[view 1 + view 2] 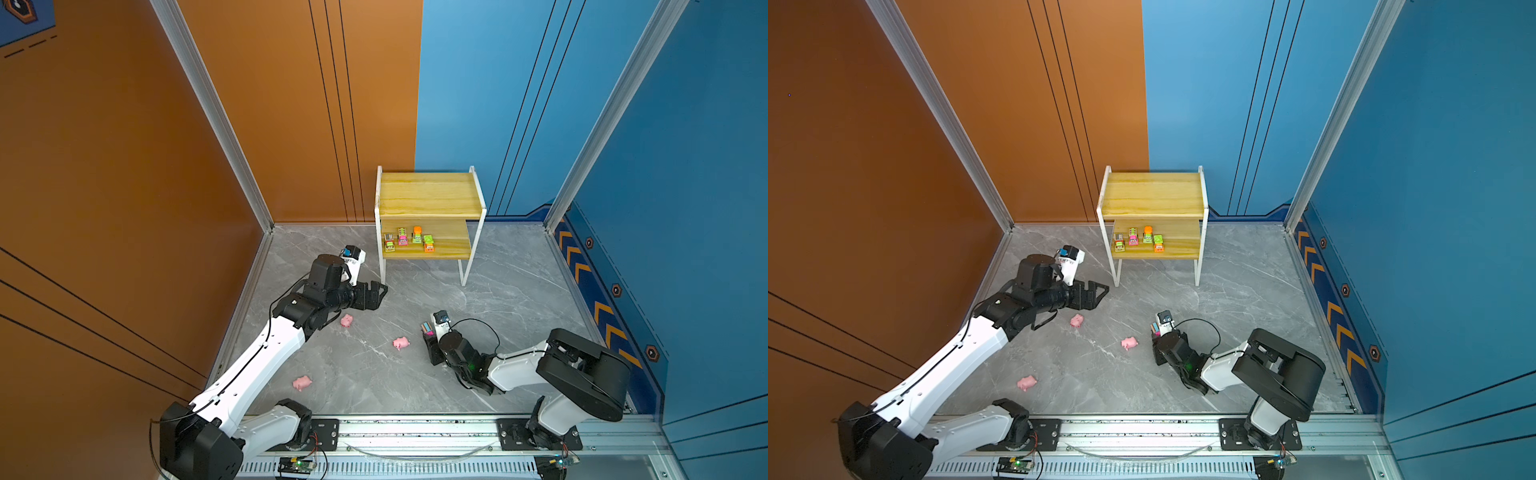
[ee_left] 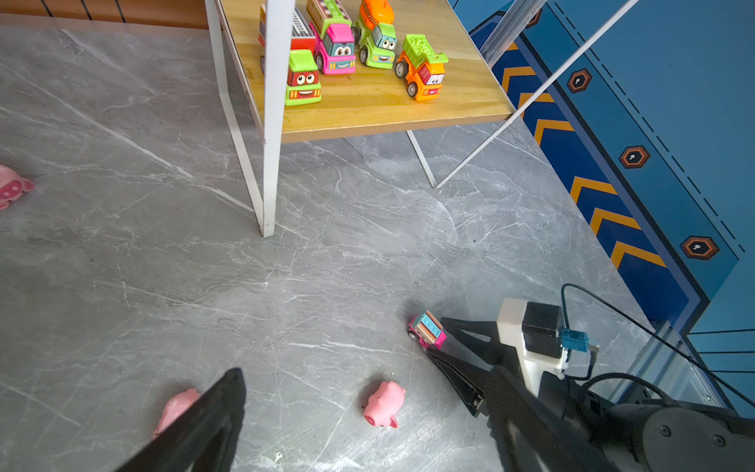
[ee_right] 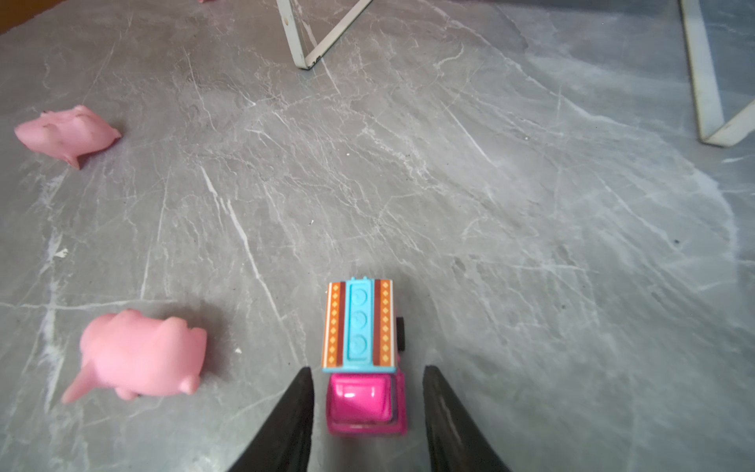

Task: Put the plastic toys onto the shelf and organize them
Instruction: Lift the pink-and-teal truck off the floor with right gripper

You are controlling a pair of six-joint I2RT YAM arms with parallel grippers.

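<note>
Several toy trucks [image 1: 417, 235] [image 2: 376, 41] stand in a row on the lower board of the shelf [image 1: 428, 195] [image 1: 1152, 195]. A pink truck with a blue top [image 1: 427, 329] [image 3: 361, 359] sits on the floor between the fingers of my right gripper [image 3: 365, 370] [image 1: 430, 338], which is open, with a gap on each side of the cab. Four pink pigs [image 1: 346, 320] [image 1: 401, 343] [image 1: 302, 382] lie on the floor. My left gripper [image 1: 380, 291] [image 2: 367, 374] hovers open and empty near the shelf's front left leg, above a pig [image 2: 384, 404].
The shelf's white legs [image 2: 267, 163] [image 3: 300, 45] stand on the grey marble floor [image 1: 519, 316]. Orange and blue walls close the back and sides. A metal rail [image 1: 415, 432] runs along the front edge.
</note>
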